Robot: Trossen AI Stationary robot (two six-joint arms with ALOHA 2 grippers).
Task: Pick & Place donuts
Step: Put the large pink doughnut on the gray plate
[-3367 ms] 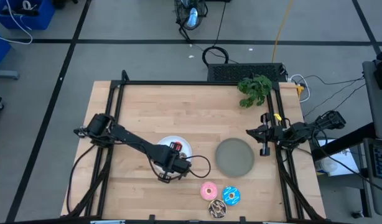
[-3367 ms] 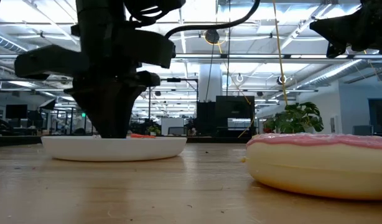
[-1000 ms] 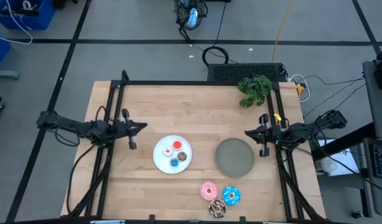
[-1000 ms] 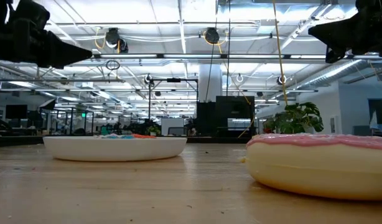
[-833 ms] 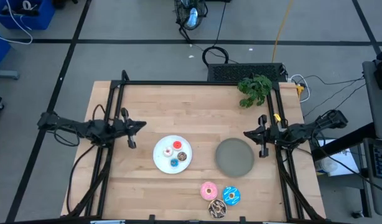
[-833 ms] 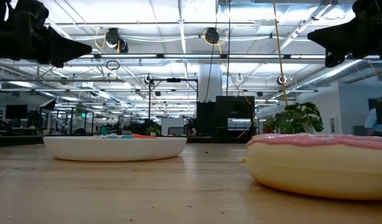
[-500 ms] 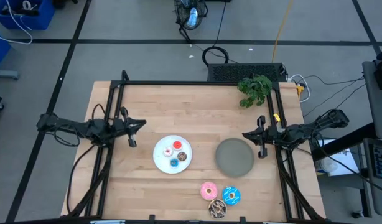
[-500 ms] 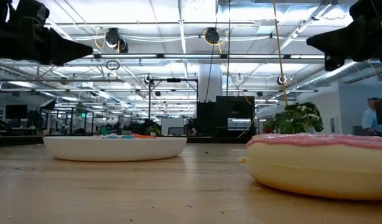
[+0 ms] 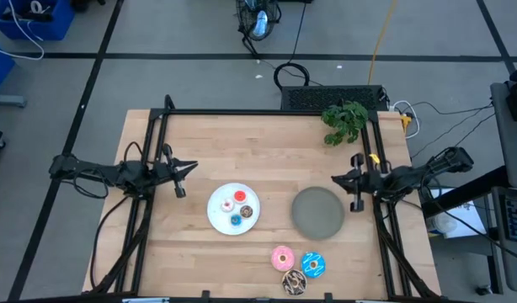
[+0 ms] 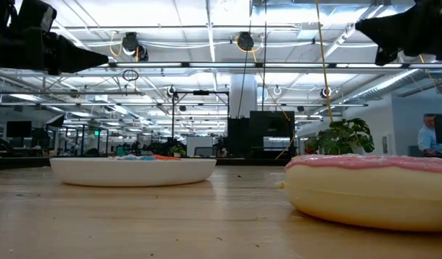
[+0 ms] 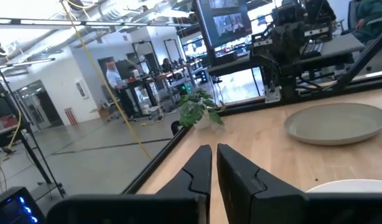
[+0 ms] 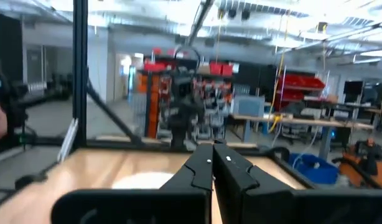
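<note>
Four tiny donuts lie on the white plate (image 9: 234,208): pink-white (image 9: 227,205), red (image 9: 239,197), brown (image 9: 247,210) and blue (image 9: 236,220). Three larger donuts rest on the wood near the near edge: pink (image 9: 282,257), blue sprinkled (image 9: 314,264) and brown (image 9: 294,283). In the low view the pink donut (image 10: 372,188) fills the right foreground. My left gripper (image 9: 189,166) hovers shut by the table's left rail, left of the white plate. My right gripper (image 9: 334,178) hovers shut by the right rail, above the grey plate's (image 9: 317,212) far right side. Both hold nothing.
A green plant (image 9: 344,120) sits at the far right corner. A black frame (image 9: 267,112) runs along the far edge and both sides. Bare wood lies between the plates and the far edge. A person (image 10: 427,137) stands far off in the room.
My right gripper has edged a little toward the table's left and come back. The donuts and plates have stayed put.
</note>
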